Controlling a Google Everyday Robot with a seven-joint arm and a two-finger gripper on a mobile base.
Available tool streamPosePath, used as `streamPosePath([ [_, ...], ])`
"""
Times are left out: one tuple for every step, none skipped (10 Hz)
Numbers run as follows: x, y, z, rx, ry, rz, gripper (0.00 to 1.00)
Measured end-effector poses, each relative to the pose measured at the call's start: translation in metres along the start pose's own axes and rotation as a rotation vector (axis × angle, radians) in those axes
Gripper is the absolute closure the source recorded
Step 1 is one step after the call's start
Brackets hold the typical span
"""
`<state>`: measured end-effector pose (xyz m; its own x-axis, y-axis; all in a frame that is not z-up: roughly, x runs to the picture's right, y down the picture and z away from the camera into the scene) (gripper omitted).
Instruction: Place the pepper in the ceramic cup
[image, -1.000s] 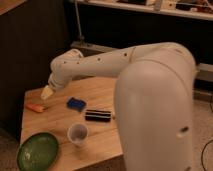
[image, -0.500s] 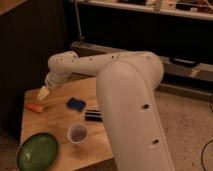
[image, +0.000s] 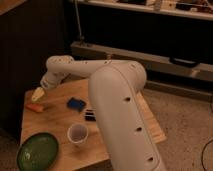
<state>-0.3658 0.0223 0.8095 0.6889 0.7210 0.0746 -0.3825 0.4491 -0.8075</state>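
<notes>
The pepper (image: 35, 107), small and orange-red, lies on the wooden table (image: 55, 120) near its far left edge. The gripper (image: 38, 94) hangs at the end of the white arm, just above and slightly right of the pepper. The ceramic cup (image: 77, 133), small, white and round, stands upright near the table's front, right of the green plate (image: 38, 151). The cup looks empty.
A blue rectangular block (image: 76, 104) lies at mid table, with a black bar (image: 90, 116) just behind the arm's bulk. The big white arm (image: 122, 110) hides the table's right half. Dark shelving stands behind.
The gripper has moved left and down toward the pepper. The arm has swung to the left.
</notes>
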Motion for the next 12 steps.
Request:
streamPosePath([
  [-0.001,-0.001,0.008,-0.011,0.0,0.001,0.2],
  [-0.001,-0.003,0.016,-0.018,0.001,0.001,0.2],
  [-0.001,-0.003,0.023,-0.022,0.004,-0.001,0.2],
  [0.0,-0.002,0.034,-0.027,0.01,-0.007,0.2],
  [0.003,-0.002,0.042,-0.031,0.013,-0.008,0.2],
  [0.007,-0.004,0.048,-0.033,0.017,-0.008,0.2],
  [0.011,-0.008,0.055,-0.039,0.02,-0.006,0.2],
  [0.01,-0.007,0.055,-0.04,0.019,-0.006,0.2],
  [0.011,-0.006,0.056,-0.041,0.02,-0.006,0.2],
  [0.011,-0.007,0.055,-0.04,0.019,-0.006,0.2],
  [0.011,-0.007,0.055,-0.041,0.02,-0.006,0.2],
  [0.011,-0.007,0.055,-0.041,0.02,-0.006,0.2],
])
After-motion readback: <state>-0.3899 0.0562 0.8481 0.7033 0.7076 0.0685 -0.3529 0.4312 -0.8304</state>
